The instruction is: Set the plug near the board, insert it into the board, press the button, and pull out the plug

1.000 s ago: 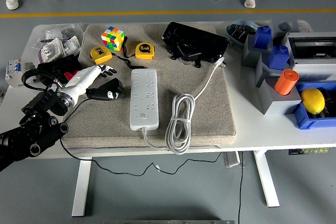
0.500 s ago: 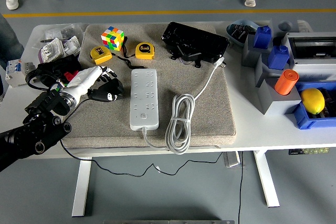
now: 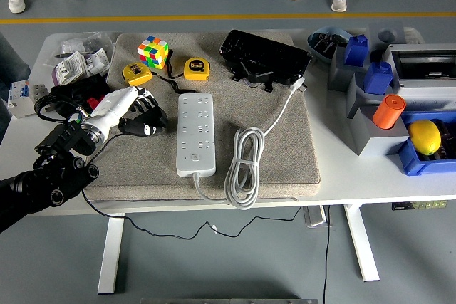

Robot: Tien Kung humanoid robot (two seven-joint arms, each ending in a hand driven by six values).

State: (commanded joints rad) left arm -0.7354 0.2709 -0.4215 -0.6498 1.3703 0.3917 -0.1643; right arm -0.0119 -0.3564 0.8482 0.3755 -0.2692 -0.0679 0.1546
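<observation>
Closing our left hand (image 3: 140, 105), fingers curled, on the bulky black plug (image 3: 147, 125); loose grip risks dropping it short of the white power strip (image 3: 195, 133).

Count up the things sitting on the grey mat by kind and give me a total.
Tape measures: 2
Puzzle cube: 1
Power strip: 1
Black plug: 1, under the left hand
Black case: 1
Total: 6
</observation>
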